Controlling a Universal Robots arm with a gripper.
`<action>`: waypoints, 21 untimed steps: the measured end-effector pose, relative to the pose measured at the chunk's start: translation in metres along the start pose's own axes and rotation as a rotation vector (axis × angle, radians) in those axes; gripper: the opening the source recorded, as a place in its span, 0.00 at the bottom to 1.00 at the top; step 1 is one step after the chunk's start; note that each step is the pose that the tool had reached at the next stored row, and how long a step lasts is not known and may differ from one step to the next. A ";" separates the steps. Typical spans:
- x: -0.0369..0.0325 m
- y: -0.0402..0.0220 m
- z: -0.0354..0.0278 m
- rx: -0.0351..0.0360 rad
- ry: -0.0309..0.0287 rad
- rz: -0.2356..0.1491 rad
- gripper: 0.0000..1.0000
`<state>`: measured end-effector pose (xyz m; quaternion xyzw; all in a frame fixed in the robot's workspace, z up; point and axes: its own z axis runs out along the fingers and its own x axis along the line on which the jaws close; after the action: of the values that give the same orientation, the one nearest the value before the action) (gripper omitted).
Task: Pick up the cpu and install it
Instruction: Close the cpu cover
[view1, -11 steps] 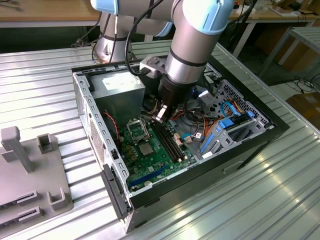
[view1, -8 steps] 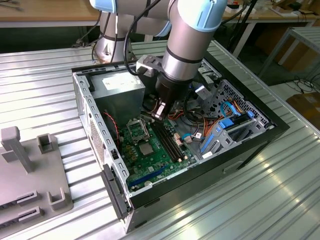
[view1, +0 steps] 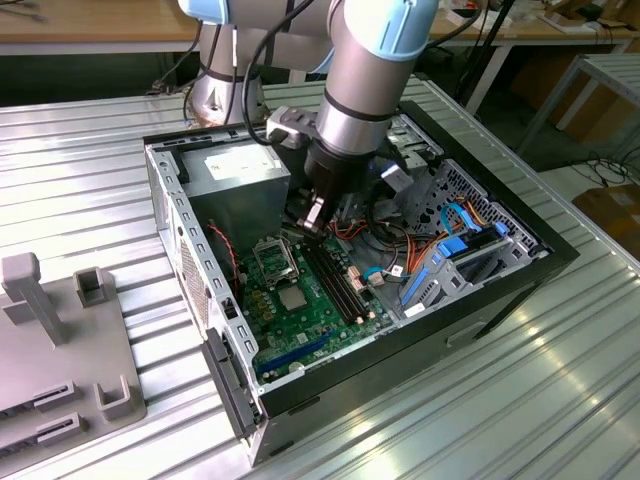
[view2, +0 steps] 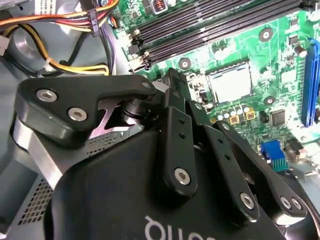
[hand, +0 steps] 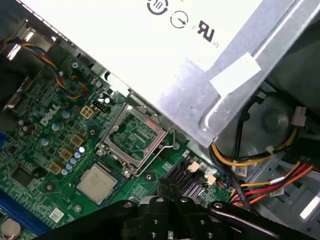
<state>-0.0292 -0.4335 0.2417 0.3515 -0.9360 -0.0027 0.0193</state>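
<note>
Fingers look pressed together and empty, low over the board, cpu lying flat beside the raised frame; risk: a low drift clips the frame or nudges the unclamped cpu.

— Arm?
— Reaches down steeply from the top of the exterior view, silver-grey tube with pale blue joint caps, black cable looped along the upper links. Wrist pointed downward.
— Gripper?
— Black, hangs below the wrist, tip lowest. In the second wrist view shows a broad black body with bolted linkage bars converging forward; fingers pressed together at the tip, no gap visible, nothing between them. In the first wrist view same: two finger ends side by side, touching.
</note>
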 end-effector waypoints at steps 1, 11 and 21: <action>0.0000 0.0000 0.0003 0.0007 0.0004 -0.018 0.11; -0.0025 0.0025 0.0052 -0.0051 -0.0058 -0.071 0.11; -0.0045 0.0053 0.0091 -0.0208 -0.0204 -0.072 0.11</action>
<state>-0.0296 -0.4266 0.2325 0.3847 -0.9228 -0.0167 0.0132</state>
